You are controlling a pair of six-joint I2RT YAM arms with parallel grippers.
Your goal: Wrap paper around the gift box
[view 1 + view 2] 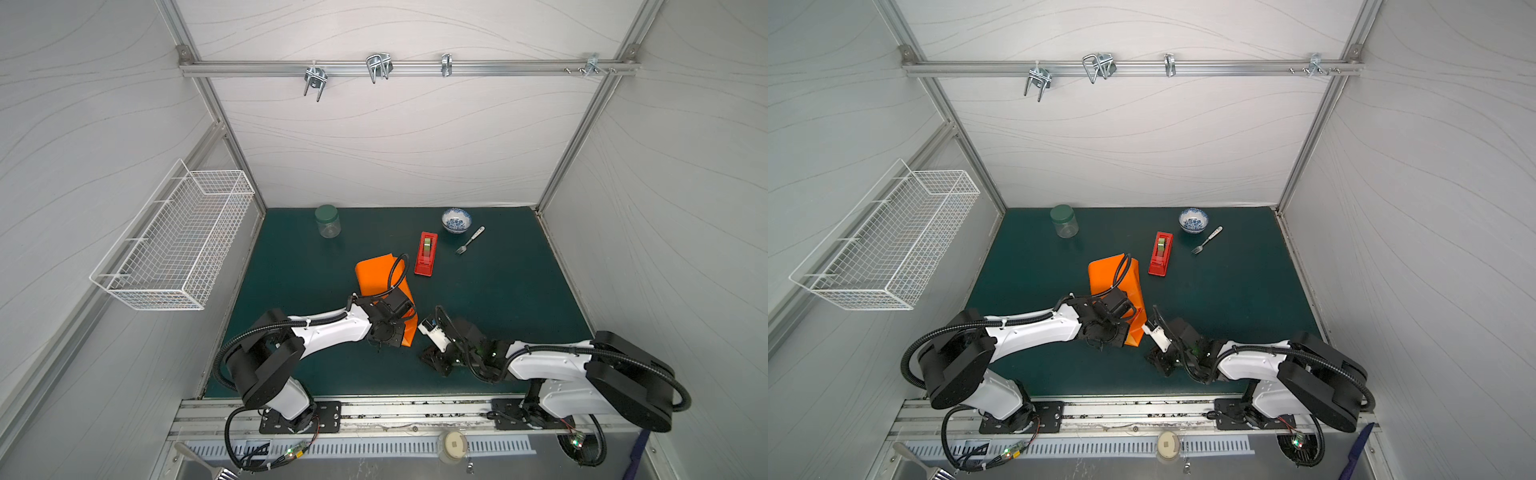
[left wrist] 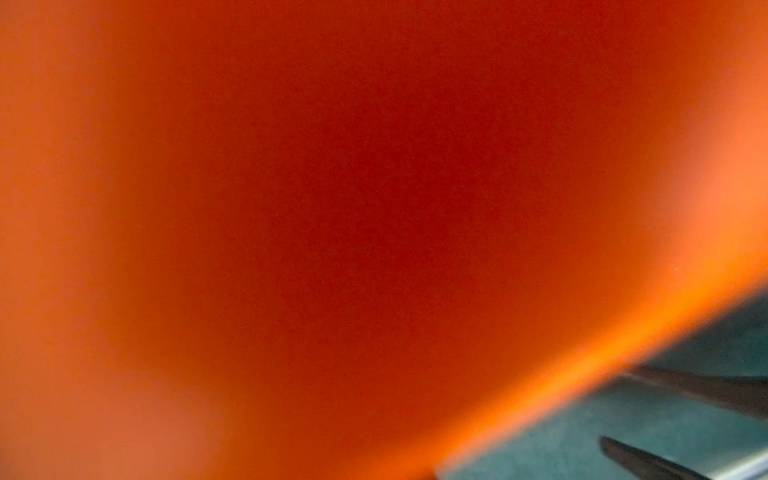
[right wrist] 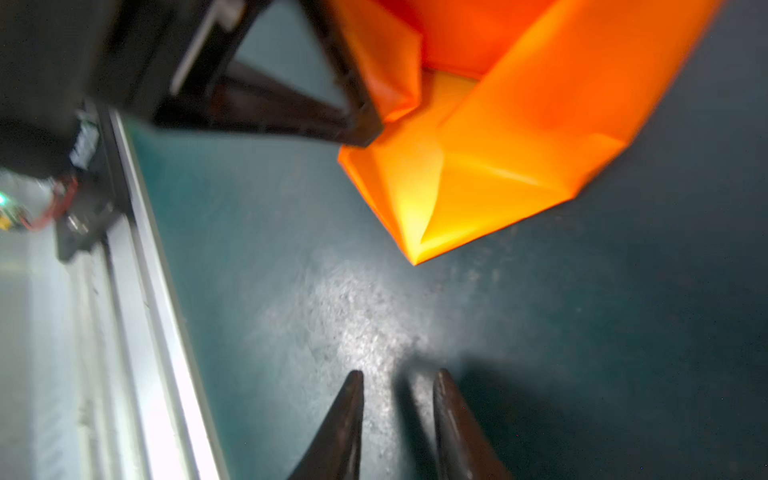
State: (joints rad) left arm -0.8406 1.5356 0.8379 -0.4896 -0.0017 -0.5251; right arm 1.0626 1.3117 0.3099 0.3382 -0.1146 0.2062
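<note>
The orange paper (image 1: pixel 374 274) (image 1: pixel 1106 274) lies folded into a bundle on the green mat, mid-table. The gift box is hidden; only paper shows. My left gripper (image 1: pixel 397 332) (image 1: pixel 1121 332) hangs over the bundle's near end. In the right wrist view its fingers (image 3: pixel 353 120) meet in a point on a folded flap of the paper (image 3: pixel 519 145), shut on it. Blurred orange paper (image 2: pixel 291 208) fills the left wrist view. My right gripper (image 3: pixel 399 374) (image 1: pixel 428 358) is low over bare mat just right of the bundle's near corner. Its jaws stand slightly apart and hold nothing.
A red tape dispenser (image 1: pixel 426 253) lies just right of the bundle. A blue-patterned bowl (image 1: pixel 456 219) and a fork (image 1: pixel 469 240) sit at the back right, and a green-lidded jar (image 1: pixel 328 222) at the back left. A wire basket (image 1: pixel 174 241) hangs on the left wall.
</note>
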